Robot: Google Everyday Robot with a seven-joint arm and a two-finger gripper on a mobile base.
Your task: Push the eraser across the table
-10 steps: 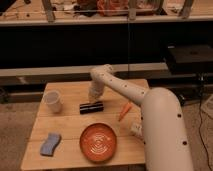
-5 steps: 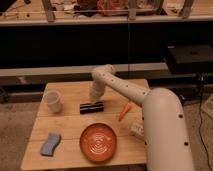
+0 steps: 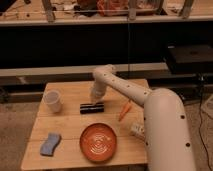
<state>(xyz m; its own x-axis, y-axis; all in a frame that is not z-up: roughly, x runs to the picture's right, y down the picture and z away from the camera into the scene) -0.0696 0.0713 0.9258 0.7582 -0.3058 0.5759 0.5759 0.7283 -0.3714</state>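
So far, we judge the push to be barely begun. The eraser (image 3: 92,106) lies near the middle of the table (image 3: 70,125), between the white cup (image 3: 52,100) and the orange stick (image 3: 124,111), just behind the red plate (image 3: 99,142). It sits well away from every edge, so nearly the whole crossing is left to do.

We see the end effector (image 3: 95,98) hanging from the bent arm directly over the eraser's far side, low and close to it. It seems to touch the eraser's top or back edge, though we cannot confirm contact from this angle. We cannot tell whether the end effector is open or closed, and we see nothing carried in it. The blue sponge (image 3: 50,144) lies well apart, at the near left corner.
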